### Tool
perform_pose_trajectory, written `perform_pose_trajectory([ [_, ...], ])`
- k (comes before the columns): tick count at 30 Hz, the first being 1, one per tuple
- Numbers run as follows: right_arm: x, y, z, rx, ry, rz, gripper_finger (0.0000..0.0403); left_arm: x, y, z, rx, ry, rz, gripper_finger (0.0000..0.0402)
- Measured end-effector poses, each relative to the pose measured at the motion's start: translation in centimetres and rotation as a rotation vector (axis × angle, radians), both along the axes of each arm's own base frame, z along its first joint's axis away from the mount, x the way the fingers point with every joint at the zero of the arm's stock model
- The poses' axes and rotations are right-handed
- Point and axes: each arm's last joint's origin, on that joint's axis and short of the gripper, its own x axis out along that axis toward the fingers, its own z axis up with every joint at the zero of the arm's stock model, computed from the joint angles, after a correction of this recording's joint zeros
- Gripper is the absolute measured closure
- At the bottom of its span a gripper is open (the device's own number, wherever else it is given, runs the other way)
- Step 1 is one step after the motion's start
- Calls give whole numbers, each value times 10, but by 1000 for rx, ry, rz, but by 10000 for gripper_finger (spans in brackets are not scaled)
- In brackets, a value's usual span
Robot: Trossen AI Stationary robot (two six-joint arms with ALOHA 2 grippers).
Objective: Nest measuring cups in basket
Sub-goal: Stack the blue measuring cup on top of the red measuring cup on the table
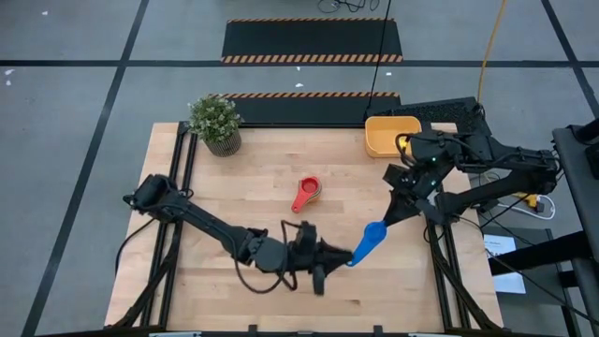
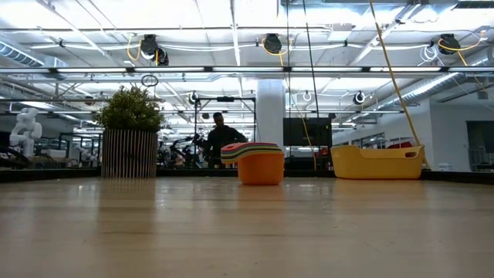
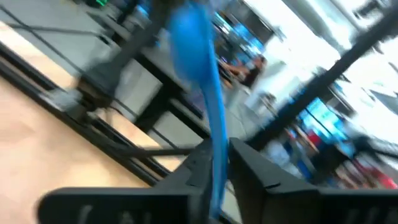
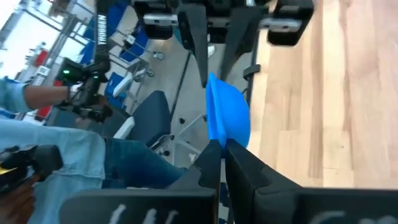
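A blue measuring cup [image 1: 372, 239] hangs in the air over the table's near right part, held between both grippers. My left gripper [image 1: 339, 255] is letting go of its handle, and my right gripper [image 1: 386, 223] is shut on its bowl. In the left wrist view the blue cup [image 3: 189, 43] points away from the fingers; in the right wrist view its bowl [image 4: 229, 112] sits just past the fingers. The other cups form a nested stack [image 1: 307, 194] standing mid-table, red on top, an orange cup [image 2: 260, 167] outermost. The yellow basket [image 1: 391, 137] [image 2: 377, 162] stands at the far right. My left gripper is letting go of the blue cup's flat handle [image 3: 217, 155] between its two fingers, coming level from the table's left along the handle. The cup is lifted clear, bowl pointing away. My right gripper pinches the rim of the blue bowl [image 4: 219, 142] between its fingers, slanting in from the far right.
A potted green plant [image 1: 215, 123] [image 2: 130, 131] stands at the far left corner. Bare wood lies between the stack and the basket. People show in the room beyond the table, including a person in a light blue sleeve [image 4: 37, 130].
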Motion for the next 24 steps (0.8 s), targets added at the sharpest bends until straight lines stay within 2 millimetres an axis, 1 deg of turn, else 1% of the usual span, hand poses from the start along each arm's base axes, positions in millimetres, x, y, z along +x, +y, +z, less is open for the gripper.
perform_pose_trajectory([
  [4,1,-2,-1,-4,7,-18,402,0,3,0,-11,2,96,284],
  [7,0,-3,-1,3,21,-26,402,-2,2,0,-4,16,125,234],
  [10,-1,-4,-3,7,51,-35,402,-8,5,6,28,56,145,192],
  [12,-2,-4,-4,15,70,-35,402,-17,9,15,40,86,166,174],
  [14,-3,-4,-5,25,85,-31,402,-29,12,26,55,123,174,165],
  [17,-2,-4,-4,43,93,-28,402,-45,20,39,67,180,187,163],
  [21,-1,-4,-3,59,94,-39,403,-61,29,47,67,254,206,169],
  [24,3,-4,-2,81,89,-52,403,-68,32,46,54,304,211,174],
])
